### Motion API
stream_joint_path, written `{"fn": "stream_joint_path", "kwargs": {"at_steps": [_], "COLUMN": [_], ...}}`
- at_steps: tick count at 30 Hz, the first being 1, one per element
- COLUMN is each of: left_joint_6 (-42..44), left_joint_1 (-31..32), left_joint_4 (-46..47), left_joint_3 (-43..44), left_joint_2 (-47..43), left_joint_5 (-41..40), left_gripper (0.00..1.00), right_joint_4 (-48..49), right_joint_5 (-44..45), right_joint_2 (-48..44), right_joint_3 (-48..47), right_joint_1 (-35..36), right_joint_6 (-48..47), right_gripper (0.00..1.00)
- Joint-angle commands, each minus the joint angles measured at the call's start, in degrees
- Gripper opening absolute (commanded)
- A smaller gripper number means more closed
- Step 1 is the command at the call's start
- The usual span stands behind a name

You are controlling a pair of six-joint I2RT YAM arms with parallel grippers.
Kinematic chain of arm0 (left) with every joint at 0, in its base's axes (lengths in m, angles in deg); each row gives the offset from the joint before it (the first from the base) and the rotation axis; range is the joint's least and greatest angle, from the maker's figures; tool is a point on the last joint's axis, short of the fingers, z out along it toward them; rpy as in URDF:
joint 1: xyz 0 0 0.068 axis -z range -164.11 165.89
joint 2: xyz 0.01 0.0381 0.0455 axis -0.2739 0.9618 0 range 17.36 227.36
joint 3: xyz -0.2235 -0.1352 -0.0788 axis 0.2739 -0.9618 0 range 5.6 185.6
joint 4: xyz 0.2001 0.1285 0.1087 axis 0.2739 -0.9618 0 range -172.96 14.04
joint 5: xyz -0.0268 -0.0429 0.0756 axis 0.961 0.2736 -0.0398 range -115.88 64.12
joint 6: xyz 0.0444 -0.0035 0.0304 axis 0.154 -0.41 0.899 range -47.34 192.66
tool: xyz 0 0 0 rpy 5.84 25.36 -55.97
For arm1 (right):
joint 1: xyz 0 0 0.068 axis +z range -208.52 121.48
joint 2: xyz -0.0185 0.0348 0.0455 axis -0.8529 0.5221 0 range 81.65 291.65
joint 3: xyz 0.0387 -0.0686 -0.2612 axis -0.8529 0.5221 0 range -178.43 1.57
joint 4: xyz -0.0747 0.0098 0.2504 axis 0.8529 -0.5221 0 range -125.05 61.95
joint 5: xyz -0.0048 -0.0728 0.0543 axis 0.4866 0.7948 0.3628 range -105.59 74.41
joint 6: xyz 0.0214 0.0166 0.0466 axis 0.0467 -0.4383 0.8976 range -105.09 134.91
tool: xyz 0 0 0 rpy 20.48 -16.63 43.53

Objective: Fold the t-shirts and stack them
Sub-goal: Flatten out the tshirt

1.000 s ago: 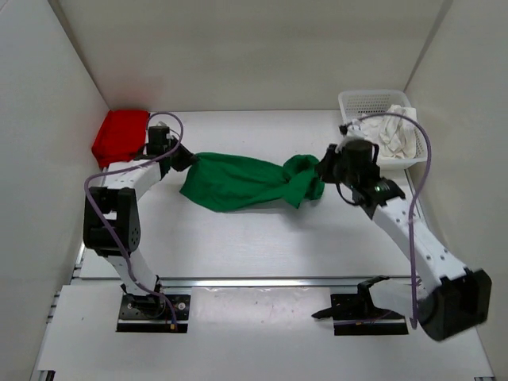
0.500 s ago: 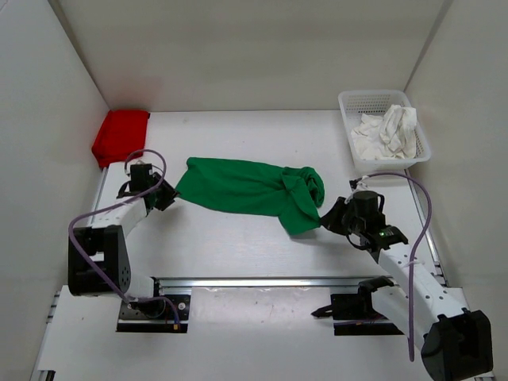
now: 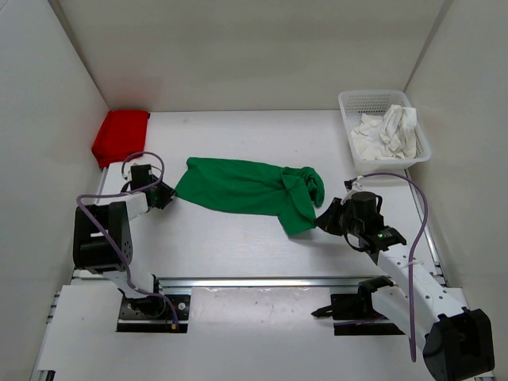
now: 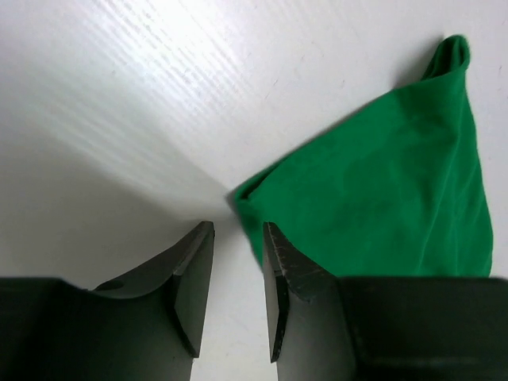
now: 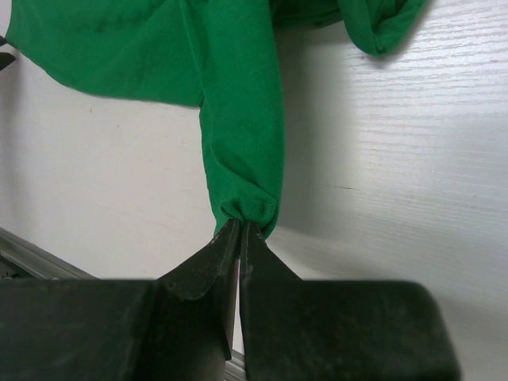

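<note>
The green t-shirt (image 3: 238, 189) lies stretched and bunched across the middle of the table. My left gripper (image 3: 165, 196) is open at its left corner. In the left wrist view the green t-shirt (image 4: 381, 190) ends just ahead of the left gripper (image 4: 238, 228), with bare table between the fingers. My right gripper (image 3: 321, 221) is shut on the shirt's lower right end. The right wrist view shows the right gripper (image 5: 240, 226) pinching a gathered fold of the green t-shirt (image 5: 238, 119). The red t-shirt (image 3: 121, 136) lies folded at the back left. The white t-shirt (image 3: 386, 133) is crumpled in the basket.
A white mesh basket (image 3: 373, 97) stands at the back right corner. White walls close the table on the left, back and right. A metal rail (image 3: 262, 280) runs along the near edge in front of the arm bases.
My left gripper opened and let go of the green t-shirt's left corner, then moved to the near left corner. The right gripper pulled its end of the shirt nearer and lower, still above the table.
</note>
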Motion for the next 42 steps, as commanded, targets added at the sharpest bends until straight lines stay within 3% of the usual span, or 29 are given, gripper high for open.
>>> {"fn": "stream_joint_path", "kwargs": {"at_steps": [1, 9, 13, 19, 25, 27, 29, 32, 36, 38, 40, 42], "left_joint_6": [-0.83, -1.01, -0.92, 0.75, 8.83, 9.45, 9.1, 6.99, 4.27, 4.88, 4.27, 4.44], "left_joint_1": [0.99, 1.61, 0.9, 3.7, 8.99, 7.33, 2.26, -0.76, -2.87, -3.31, -3.92, -3.06], "left_joint_4": [1.27, 5.4, 5.06, 1.82, -10.65, -14.44, -16.73, -19.28, -20.52, -22.63, -22.63, -21.05], "left_joint_3": [1.11, 0.93, 2.07, 6.64, 21.13, 28.75, 34.47, 43.8, 56.36, 61.65, 61.23, 57.72], "left_joint_2": [1.68, 4.41, 3.8, -3.3, -14.03, -15.89, -17.21, -18.53, -17.4, -15.73, -14.49, -13.26], "left_joint_5": [-1.68, 0.16, -0.19, -0.01, 2.69, 7.51, 13.3, 16.76, 21.07, 19.6, 19.49, 17.41], "left_gripper": [0.42, 0.21, 0.0, 0.0, 0.0, 0.0, 0.0, 0.0, 0.0, 0.0, 0.0, 0.0], "right_joint_4": [2.86, 3.38, 3.65, 0.59, -10.31, -13.66, -17.43, -22.09, -25.62, -25.18, -25.71, -25.63], "right_joint_5": [-0.9, -0.12, 0.15, 1.2, 11.13, 14.73, 25.41, 36.5, 44.53, 43.75, 34.56, 17.45], "right_joint_2": [-0.46, 1.21, 2.26, 2.79, 3.67, 4.72, 5.68, 8.93, 16.65, 22.01, 26.32, 30.54], "right_joint_3": [0.58, -1.17, -2.49, -8.63, -28.05, -37.43, -44.99, -58.77, -79.96, -87.54, -91.68, -92.66], "right_joint_1": [0.25, 1.48, 1.91, 2.45, 3.94, 5.86, 9.9, 17.2, 26.17, 24.26, 16.8, 3.03], "right_joint_6": [-0.87, -1.14, -1.75, -3.94, -9.65, -11.67, -13.61, -17.04, -22.49, -25.04, -24.79, -21.89], "right_gripper": [0.0, 0.0, 0.0, 0.0, 0.0, 0.0, 0.0, 0.0, 0.0, 0.0, 0.0, 0.0]}}
